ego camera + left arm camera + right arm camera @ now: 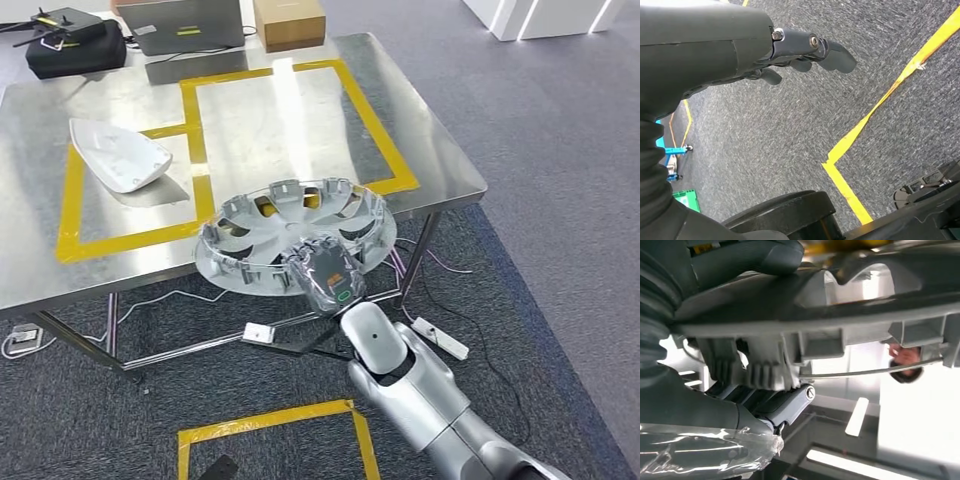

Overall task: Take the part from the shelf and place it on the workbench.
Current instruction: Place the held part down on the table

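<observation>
wheel cover [294, 232]: 1 | white shell part [119, 155]: 1 | cardboard box [289, 22]: 1

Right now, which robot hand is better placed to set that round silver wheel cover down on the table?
The right robot hand: it already grips the wheel cover at its near rim, over the workbench edge. The left robot hand hangs empty above the carpet.

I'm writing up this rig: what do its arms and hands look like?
The right arm is glossy silver with rounded shells and a dark round spot near the wrist. The right hand wears clear plastic film and shows a small green mark. The left hand is dark grey, with a ribbed cover.
</observation>
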Available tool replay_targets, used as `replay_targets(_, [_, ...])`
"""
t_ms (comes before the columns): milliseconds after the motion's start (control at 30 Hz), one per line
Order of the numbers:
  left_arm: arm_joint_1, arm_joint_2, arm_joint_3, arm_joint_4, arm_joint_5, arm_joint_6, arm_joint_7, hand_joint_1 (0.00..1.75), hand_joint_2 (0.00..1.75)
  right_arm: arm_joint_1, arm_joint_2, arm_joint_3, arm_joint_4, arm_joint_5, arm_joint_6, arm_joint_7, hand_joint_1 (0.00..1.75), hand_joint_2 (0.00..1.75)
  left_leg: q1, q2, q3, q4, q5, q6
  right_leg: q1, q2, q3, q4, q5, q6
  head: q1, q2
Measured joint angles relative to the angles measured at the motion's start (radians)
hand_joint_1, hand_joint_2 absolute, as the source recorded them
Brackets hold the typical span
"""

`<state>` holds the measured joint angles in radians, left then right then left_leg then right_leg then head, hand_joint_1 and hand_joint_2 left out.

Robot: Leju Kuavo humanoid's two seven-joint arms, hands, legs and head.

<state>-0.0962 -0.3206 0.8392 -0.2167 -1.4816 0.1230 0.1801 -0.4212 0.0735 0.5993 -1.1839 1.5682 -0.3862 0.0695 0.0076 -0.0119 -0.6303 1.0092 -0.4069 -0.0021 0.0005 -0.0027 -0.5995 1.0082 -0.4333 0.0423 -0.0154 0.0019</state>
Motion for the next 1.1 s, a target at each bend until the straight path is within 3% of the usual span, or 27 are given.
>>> replay_targets(367, [-0.002, -0.001, 0.038, 0.0, 0.005, 0.017, -0.004, 0.0, 1.75, 0.0, -0.039, -0.16, 0.069, 0.0, 0.007, 0.062, 1.75, 1.75, 0.0, 0.0, 0.0, 0.0, 0.002, -0.001, 0.0, 0.0, 0.0, 0.001, 0.002, 0.001, 0.0, 0.0])
replay_targets(600, [-0.004, -0.002, 0.049, 0.0, 0.007, 0.02, 0.018, 0.0, 1.75, -0.087, -0.077, -0.231, 0.141, 0.0, 0.056, 0.094, 1.75, 1.75, 0.0, 0.0, -0.001, 0.0, 0.004, 0.0, 0.0, 0.0, 0.0, 0.001, 0.004, 0.002, 0.0, 0.0])
replay_targets(833, [-0.014, -0.003, 0.07, 0.0, 0.01, 0.023, 0.064, 0.0, 1.75, -0.175, -0.092, -0.253, 0.196, 0.002, 0.109, 0.095, 1.75, 1.75, 0.0, 0.001, -0.001, 0.0, 0.005, 0.001, 0.0, 0.0, -0.001, 0.001, 0.005, 0.003, 0.0, 0.0])
replay_targets(1100, [-0.016, -0.005, 0.078, 0.001, 0.01, 0.031, 0.079, 0.0, 1.75, -0.202, -0.093, -0.255, 0.226, 0.002, 0.126, 0.088, 1.75, 1.75, 0.0, 0.001, -0.001, 0.0, 0.005, 0.001, 0.0, 0.0, -0.001, 0.002, 0.005, 0.003, 0.0, 0.0])
